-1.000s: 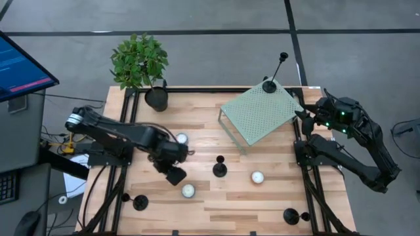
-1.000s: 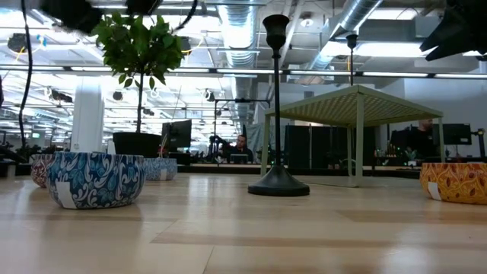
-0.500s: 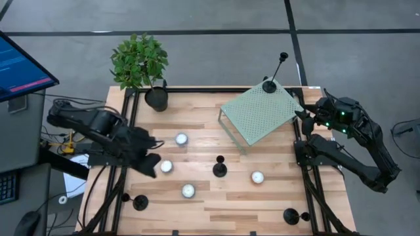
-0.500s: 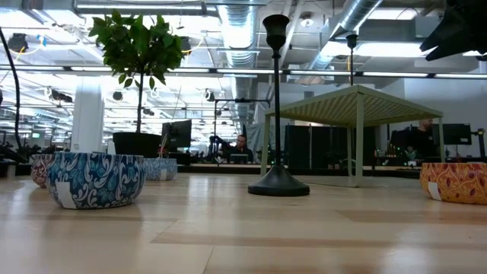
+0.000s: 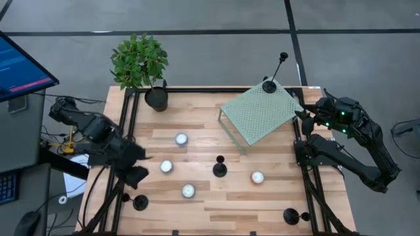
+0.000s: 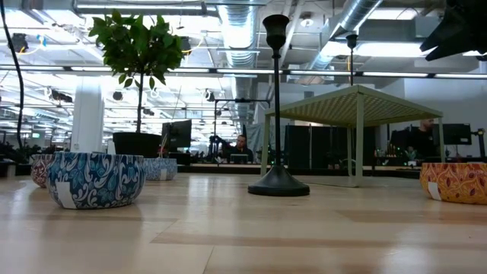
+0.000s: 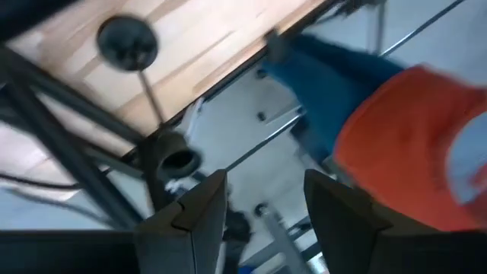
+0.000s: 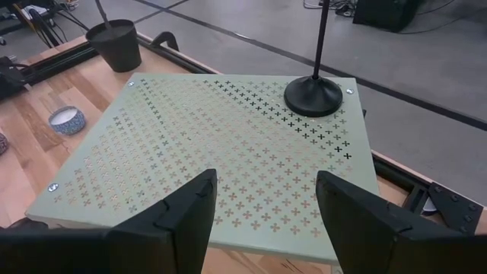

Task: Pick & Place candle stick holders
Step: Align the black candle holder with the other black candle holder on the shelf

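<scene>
Several matte-black candle stick holders stand on their disc bases. One stands on the green perforated stand (image 5: 257, 113), at its far corner (image 5: 269, 85), and shows in the right wrist view (image 8: 313, 93). One is at mid-table (image 5: 220, 169) and shows in the low view (image 6: 277, 114). One is at the front left (image 5: 140, 202) and shows in the left wrist view (image 7: 127, 43). One is at the front right (image 5: 291, 215). My left gripper (image 5: 134, 177) hangs open and empty over the table's left edge, just far of the front-left holder (image 7: 262, 204). My right gripper (image 5: 306, 113) waits open beside the stand's right side (image 8: 266, 204).
Several white tealights lie on the wood, one at the left (image 5: 166, 166), one farther back (image 5: 182, 138), one near the front (image 5: 188, 190) and one right of centre (image 5: 256, 177). A potted plant (image 5: 156, 98) stands at the far left corner. Black frame rails (image 5: 125, 131) run along the table's left and right edges.
My left gripper has drawn back from the middle of the table toward the left edge, and it now hangs over the frame rail. A tealight that the gripper covered a second ago shows on the wood where the gripper was.
</scene>
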You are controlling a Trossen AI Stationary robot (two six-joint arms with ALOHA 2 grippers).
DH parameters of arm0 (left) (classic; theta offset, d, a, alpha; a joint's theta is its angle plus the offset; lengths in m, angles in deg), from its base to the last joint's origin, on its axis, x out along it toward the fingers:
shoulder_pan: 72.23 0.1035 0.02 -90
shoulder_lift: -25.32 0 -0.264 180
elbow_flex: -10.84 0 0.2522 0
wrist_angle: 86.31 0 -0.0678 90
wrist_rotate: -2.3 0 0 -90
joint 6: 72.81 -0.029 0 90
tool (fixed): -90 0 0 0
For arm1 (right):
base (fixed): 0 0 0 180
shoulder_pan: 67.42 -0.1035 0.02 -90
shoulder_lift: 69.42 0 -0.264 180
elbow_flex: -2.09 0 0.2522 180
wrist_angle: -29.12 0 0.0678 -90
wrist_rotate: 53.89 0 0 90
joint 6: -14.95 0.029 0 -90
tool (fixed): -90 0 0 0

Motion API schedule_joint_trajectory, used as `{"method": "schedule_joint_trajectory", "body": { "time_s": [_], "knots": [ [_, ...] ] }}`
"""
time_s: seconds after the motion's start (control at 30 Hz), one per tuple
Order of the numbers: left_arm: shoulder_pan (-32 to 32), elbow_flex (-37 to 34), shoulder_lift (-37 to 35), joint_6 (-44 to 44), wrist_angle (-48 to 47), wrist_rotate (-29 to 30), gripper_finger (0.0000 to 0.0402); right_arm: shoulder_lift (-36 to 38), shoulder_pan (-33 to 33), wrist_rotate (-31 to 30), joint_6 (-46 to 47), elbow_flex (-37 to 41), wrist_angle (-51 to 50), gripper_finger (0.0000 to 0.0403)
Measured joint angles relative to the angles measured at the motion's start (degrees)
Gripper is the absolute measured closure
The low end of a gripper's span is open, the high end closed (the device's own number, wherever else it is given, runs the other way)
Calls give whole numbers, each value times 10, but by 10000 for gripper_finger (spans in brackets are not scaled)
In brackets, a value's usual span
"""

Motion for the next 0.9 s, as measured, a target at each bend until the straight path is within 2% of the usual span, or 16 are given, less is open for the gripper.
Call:
{"method": "schedule_joint_trajectory", "body": {
  "time_s": [0.1, 0.27, 0.57, 0.9],
  "knots": [
    [-33, 0, 0, 0, -24, 3, 231, 0, 0, 0, 0, 0, 0, 186],
    [-81, 0, 0, 20, -23, 47, 236, 0, 0, -1, -5, 0, 0, 186],
    [-151, 0, 40, 28, -22, 51, 238, 0, 0, -1, -5, 0, 0, 186],
    [-167, 8, 60, 57, 19, 68, 238, 0, 0, -1, -5, 0, 0, 186]
  ]
}}
